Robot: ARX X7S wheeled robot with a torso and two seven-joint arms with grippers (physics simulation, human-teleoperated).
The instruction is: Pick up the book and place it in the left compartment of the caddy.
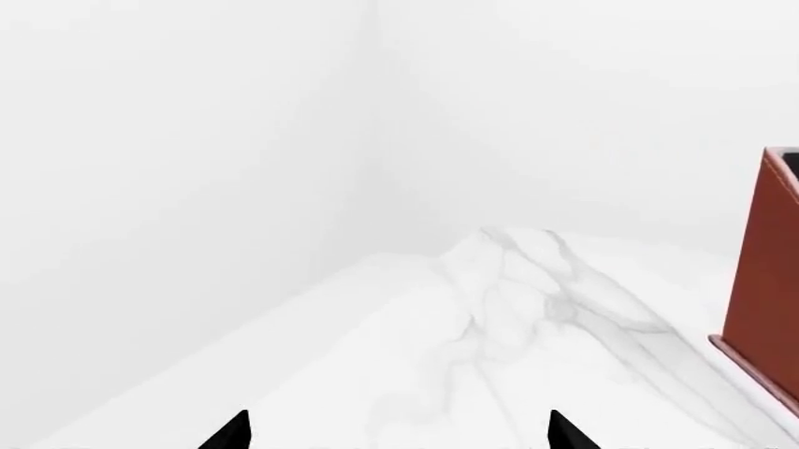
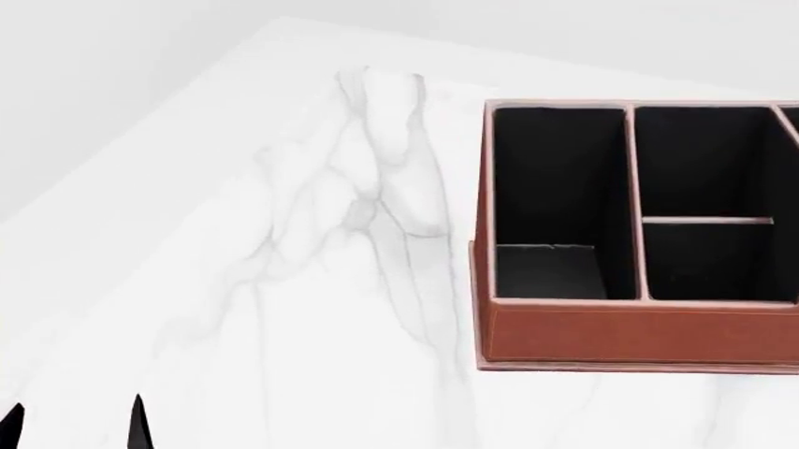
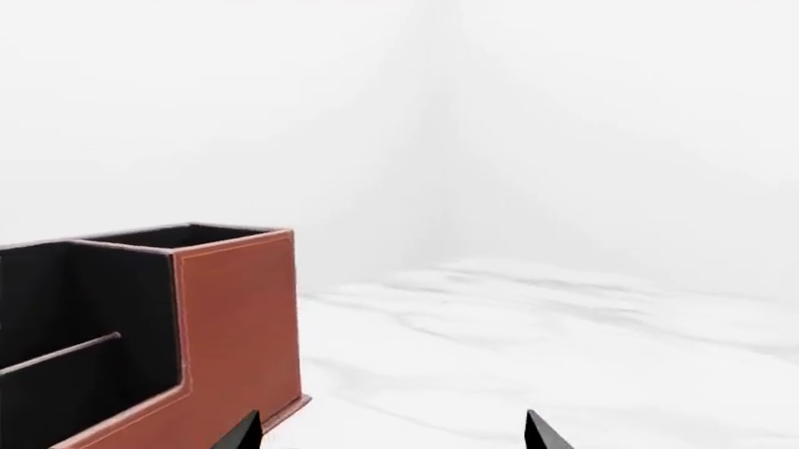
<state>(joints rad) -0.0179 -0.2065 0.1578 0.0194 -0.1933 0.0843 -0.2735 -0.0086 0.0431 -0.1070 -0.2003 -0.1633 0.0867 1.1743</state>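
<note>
The reddish-brown caddy [image 2: 624,332] stands at the right of the marble table in the head view. Its long left compartment [image 2: 556,178] is black-lined. At that slot's near end sits a black rectangle with a pale top edge, which looks like the book [image 2: 545,271]. My left gripper [image 2: 75,426] is open and empty at the bottom left, far from the caddy. In its wrist view the left gripper [image 1: 399,432] hangs over bare marble, with the caddy [image 1: 768,271] at one side. My right gripper [image 3: 393,432] is open and empty beside a caddy [image 3: 238,327] corner.
The white marble table [image 2: 312,281] has grey veins and ends at white walls behind and to the left. Two shorter caddy slots [image 2: 705,215], split by a thin crossbar, lie right of the long one.
</note>
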